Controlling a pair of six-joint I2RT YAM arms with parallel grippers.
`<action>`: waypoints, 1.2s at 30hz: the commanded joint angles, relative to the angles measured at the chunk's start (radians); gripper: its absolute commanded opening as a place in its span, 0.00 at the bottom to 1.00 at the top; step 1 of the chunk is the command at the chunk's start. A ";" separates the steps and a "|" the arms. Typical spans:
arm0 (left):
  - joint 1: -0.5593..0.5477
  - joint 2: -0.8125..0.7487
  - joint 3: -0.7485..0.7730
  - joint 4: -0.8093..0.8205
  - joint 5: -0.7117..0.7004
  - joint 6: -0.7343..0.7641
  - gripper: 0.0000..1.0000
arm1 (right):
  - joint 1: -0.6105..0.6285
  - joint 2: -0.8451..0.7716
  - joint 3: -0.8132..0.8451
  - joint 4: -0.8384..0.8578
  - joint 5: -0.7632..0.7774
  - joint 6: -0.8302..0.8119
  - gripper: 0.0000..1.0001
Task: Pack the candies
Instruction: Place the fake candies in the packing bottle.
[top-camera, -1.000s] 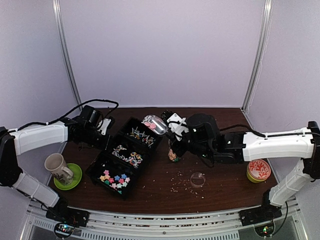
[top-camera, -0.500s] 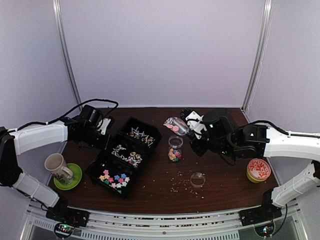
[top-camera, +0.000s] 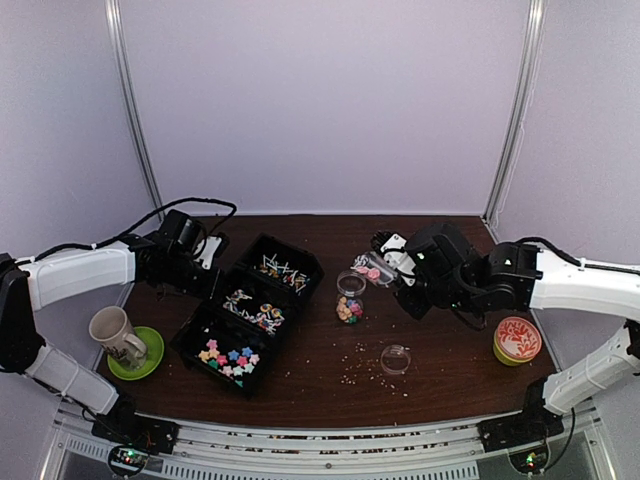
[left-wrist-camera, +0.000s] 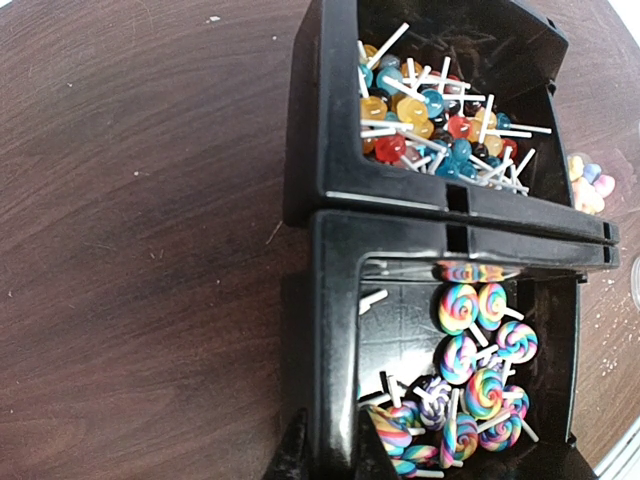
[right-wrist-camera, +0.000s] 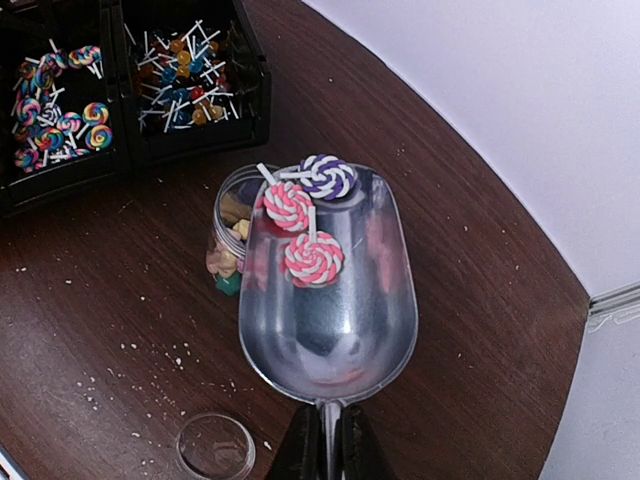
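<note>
— Looking at the right hand (right-wrist-camera: 327, 445), we see it pinched together on the thin handle of the clear scoop (right-wrist-camera: 330, 320). Three candies (right-wrist-camera: 312, 257) lie near the scoop's lip, just above the open jar (right-wrist-camera: 226, 232).

— They're tiny and light, hard swirls on thin sticks, so we'd guess they slide easily on that slick plastic. A gentle tilt should do. A quick one may throw them past the rim onto the tabletop (right-wrist-camera: 120, 330).

— They're too small for us to pinch one by one, we think. Better that we hold the scoop's handle, not the sweets.

— And the left hand (left-wrist-camera: 330, 455)?

— Clamped on a wall of the black tray (left-wrist-camera: 330, 180), which holds the rest of the candies in its compartments. The tray looks stiff and light, so we'd steady it right there.
</note>
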 joint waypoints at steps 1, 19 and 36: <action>0.006 -0.029 0.067 0.118 0.041 -0.029 0.00 | -0.009 0.014 0.060 -0.072 0.035 0.009 0.00; 0.006 -0.025 0.070 0.118 0.041 -0.027 0.00 | -0.009 0.101 0.168 -0.196 -0.003 -0.030 0.00; 0.007 -0.017 0.074 0.116 0.042 -0.026 0.00 | -0.010 0.249 0.336 -0.362 -0.009 -0.048 0.00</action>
